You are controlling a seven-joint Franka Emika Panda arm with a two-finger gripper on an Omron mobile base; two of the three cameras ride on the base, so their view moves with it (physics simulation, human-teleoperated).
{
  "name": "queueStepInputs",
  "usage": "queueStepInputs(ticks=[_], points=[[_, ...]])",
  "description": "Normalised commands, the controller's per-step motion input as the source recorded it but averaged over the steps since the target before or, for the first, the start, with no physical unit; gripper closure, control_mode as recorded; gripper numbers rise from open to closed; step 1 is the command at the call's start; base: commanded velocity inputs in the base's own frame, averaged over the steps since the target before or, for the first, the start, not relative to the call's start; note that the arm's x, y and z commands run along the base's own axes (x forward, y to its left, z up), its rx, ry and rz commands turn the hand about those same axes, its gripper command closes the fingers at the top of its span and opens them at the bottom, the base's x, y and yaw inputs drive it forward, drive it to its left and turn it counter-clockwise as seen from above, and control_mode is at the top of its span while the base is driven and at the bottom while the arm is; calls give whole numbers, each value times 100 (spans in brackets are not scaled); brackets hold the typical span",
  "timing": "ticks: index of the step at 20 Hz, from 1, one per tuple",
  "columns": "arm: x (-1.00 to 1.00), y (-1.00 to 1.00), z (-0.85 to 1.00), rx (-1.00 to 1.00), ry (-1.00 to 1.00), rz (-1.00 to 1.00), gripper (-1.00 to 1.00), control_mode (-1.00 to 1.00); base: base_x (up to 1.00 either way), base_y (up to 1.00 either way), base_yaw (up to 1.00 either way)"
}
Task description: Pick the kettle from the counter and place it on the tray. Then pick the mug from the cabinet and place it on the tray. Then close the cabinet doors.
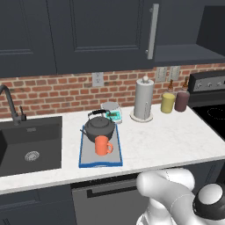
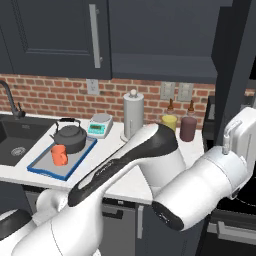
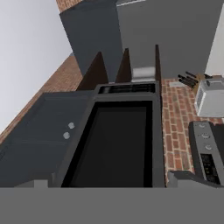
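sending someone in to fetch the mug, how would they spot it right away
Start at the black sink in the white counter; just right of it lies a blue-rimmed grey tray. The mug stands on that tray, in front of the dark kettle: small, plain orange, and the only bright orange thing there.

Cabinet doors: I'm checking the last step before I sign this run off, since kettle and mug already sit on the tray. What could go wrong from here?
The right cabinet door stands open, edge-on beside the arm; a swing could knock it rather than push it shut. The gripper's fingers show wide apart in the hand view, but contact with the door is hard to judge. The mug stands by the kettle near the front of the tray; a low sweep of the arm might tip it.
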Motion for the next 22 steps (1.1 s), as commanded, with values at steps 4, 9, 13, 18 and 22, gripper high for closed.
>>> queueStepInputs(ticks=[4, 9, 13, 18, 22], points=[[18, 0, 7, 0, 0, 24, -100, -100, 0, 0, 0], [11, 5, 7, -7, 1, 25, -100, -100, 0, 0, 0], [5, 21, 14, -15, 2, 25, -100, -100, 0, 0, 0], [16, 12, 16, -11, 10, 24, -100, -100, 0, 0, 0], [24, 6, 12, -8, 18, 25, -100, -100, 0, 0, 0]])
